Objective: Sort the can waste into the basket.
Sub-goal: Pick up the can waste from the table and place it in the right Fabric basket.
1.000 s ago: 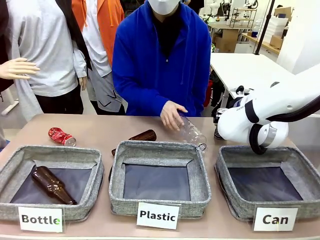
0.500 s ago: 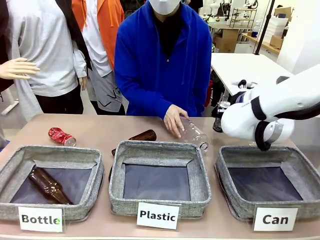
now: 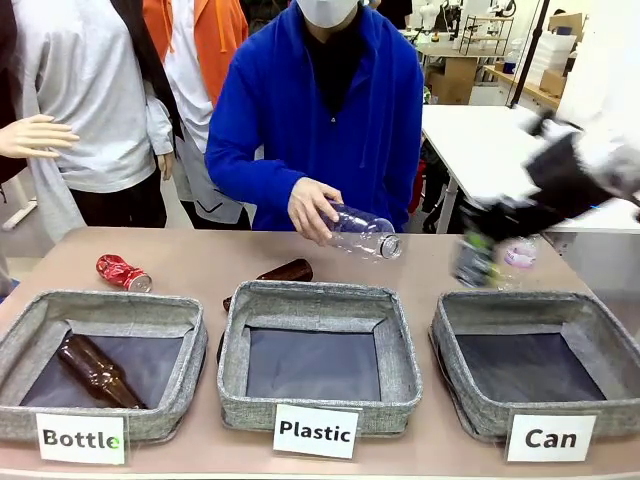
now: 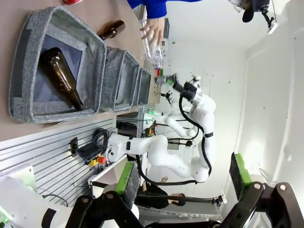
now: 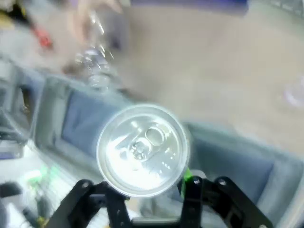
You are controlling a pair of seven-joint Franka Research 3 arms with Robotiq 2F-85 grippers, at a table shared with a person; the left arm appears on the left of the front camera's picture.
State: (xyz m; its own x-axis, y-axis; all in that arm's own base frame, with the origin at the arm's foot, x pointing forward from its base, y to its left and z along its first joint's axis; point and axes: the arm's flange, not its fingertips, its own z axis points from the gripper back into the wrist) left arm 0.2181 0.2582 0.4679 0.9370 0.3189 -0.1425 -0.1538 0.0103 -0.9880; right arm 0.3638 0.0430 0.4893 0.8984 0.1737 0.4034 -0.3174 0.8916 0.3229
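Right wrist view — can [image 5: 142, 149] tight in the right tool [image 5: 152, 192] — near the far rim of the basket [image 3: 470, 410].

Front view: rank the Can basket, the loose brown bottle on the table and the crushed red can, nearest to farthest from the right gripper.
Measured from the right gripper, shut on the black-and-silver can:
1. Can basket: right side, just below the gripper.
2. brown bottle: mid-table, behind the Plastic basket.
3. red can: far left of the table.
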